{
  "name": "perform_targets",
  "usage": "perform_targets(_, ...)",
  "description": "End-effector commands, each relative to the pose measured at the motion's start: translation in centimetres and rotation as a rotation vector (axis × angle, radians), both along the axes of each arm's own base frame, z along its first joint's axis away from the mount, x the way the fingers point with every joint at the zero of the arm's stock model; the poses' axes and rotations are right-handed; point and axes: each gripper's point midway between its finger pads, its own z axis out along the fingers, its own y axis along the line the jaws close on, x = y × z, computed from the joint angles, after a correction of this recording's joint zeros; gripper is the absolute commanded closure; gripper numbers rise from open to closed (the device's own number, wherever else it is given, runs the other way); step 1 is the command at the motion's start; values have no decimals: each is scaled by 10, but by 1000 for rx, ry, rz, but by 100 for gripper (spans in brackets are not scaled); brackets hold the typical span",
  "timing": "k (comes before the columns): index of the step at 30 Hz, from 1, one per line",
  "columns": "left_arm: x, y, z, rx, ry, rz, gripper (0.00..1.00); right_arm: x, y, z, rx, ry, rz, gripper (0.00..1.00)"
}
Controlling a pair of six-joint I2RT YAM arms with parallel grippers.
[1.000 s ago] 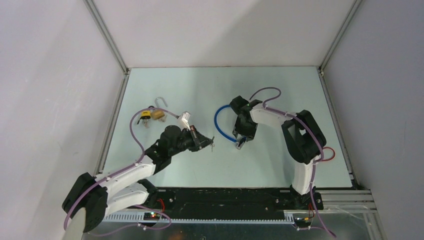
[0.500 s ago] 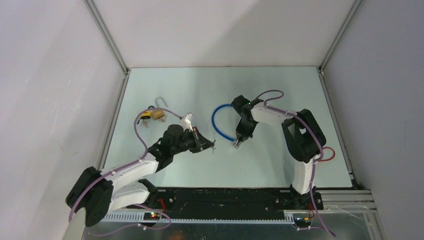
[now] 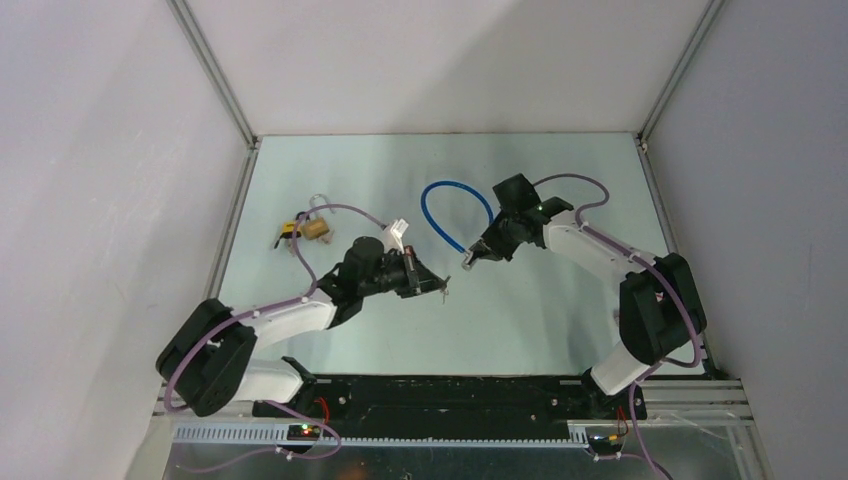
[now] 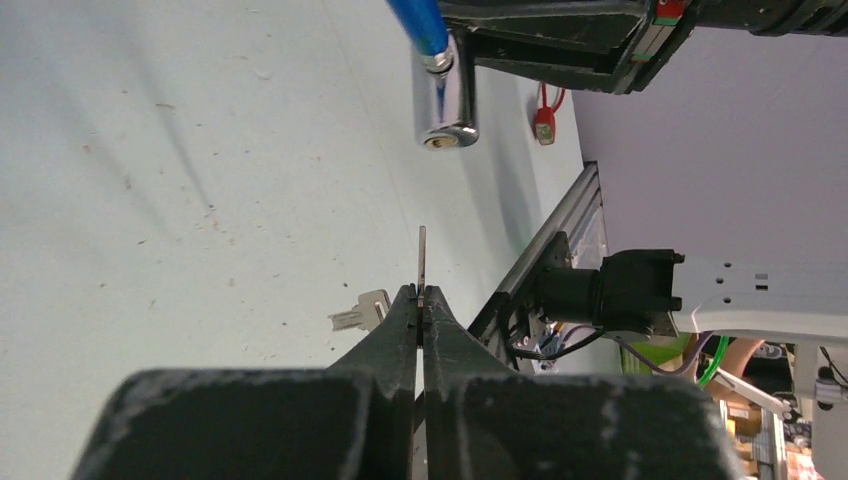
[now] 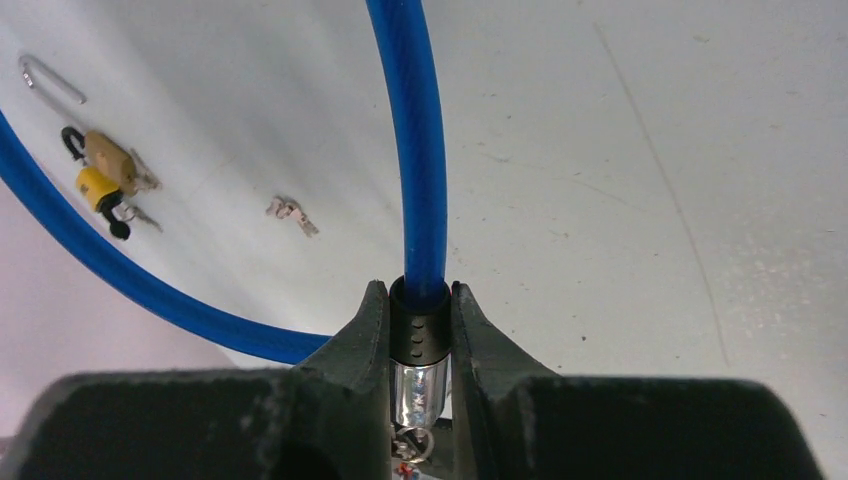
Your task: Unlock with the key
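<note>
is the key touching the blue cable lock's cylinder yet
Apart: the left wrist view shows bare table between the key and the lock cylinder.

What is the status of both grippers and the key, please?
Left gripper shut on key. Right gripper shut on cable lock. Key short of metal end, not inserted. Nothing between.

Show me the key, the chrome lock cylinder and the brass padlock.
key (image 4: 422,256), left wrist view, on its thin blade.
chrome lock cylinder (image 4: 446,98), left wrist view, on its shiny barrel.
brass padlock (image 5: 107,153), right wrist view, on its brass body.
</note>
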Motion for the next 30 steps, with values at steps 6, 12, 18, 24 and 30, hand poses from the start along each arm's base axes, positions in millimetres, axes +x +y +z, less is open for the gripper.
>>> perform_targets(6,0,-29,35,-115,-78,-92,100,2,29,40,196,-104,32,100)
perform_targets(12,1,-30,36,-119,-91,-92,100,-1,33,48,211,-133,63,100)
perform_targets(18,2,-30,35,-116,-90,-88,100,-4,36,51,220,-141,88,100)
perform_targets(24,4,-27,38,-115,-109,-65,100,-6,34,54,209,-152,91,100)
perform_targets(30,7,-22,41,-112,-133,-32,100,-7,31,55,195,-159,89,100)
